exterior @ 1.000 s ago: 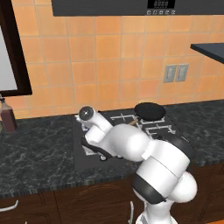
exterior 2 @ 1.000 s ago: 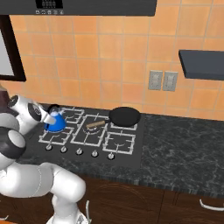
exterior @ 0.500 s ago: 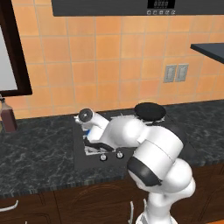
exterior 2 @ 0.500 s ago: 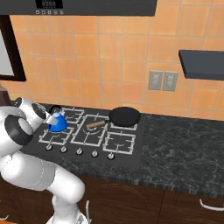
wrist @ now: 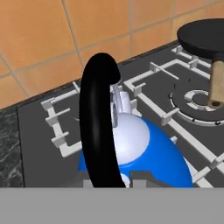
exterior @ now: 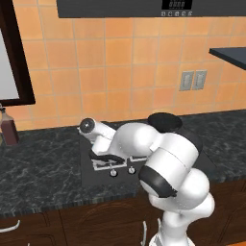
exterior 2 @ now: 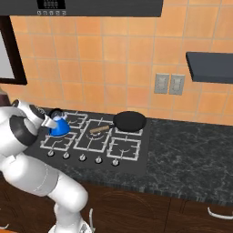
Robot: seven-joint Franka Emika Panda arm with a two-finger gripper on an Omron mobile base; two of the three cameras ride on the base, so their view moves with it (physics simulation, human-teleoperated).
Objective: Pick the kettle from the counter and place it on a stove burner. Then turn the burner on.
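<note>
The bright-blue kettle (exterior 2: 58,127) stands upright on a small wire grate, the stove burner (exterior 2: 53,142), at the left of the cooktop. In the hand view the kettle (wrist: 144,148) is close below, and its black handle (wrist: 98,122) rises between my two fingertips. My gripper (wrist: 114,183) straddles that handle from above, and the gripper (exterior 2: 51,120) hangs over the kettle's left side. The fingers sit close on either side of the handle, but whether they press on it is not visible. The dark veined counter (exterior 2: 191,154) runs to the right of the cooktop.
A black pan (exterior 2: 129,120) with a wooden handle (exterior 2: 98,129) sits on the back grates; the pan (wrist: 205,37) is at upper right in the hand view. Knobs (exterior 2: 82,158) line the cooktop's front. A brown bottle (exterior: 9,127) stands far left on the counter (exterior: 43,168).
The kettle has stayed in place on the left grate. My arm's elbow and upper links have swung up and slightly leftward in the left base view while the hand stays over the kettle.
</note>
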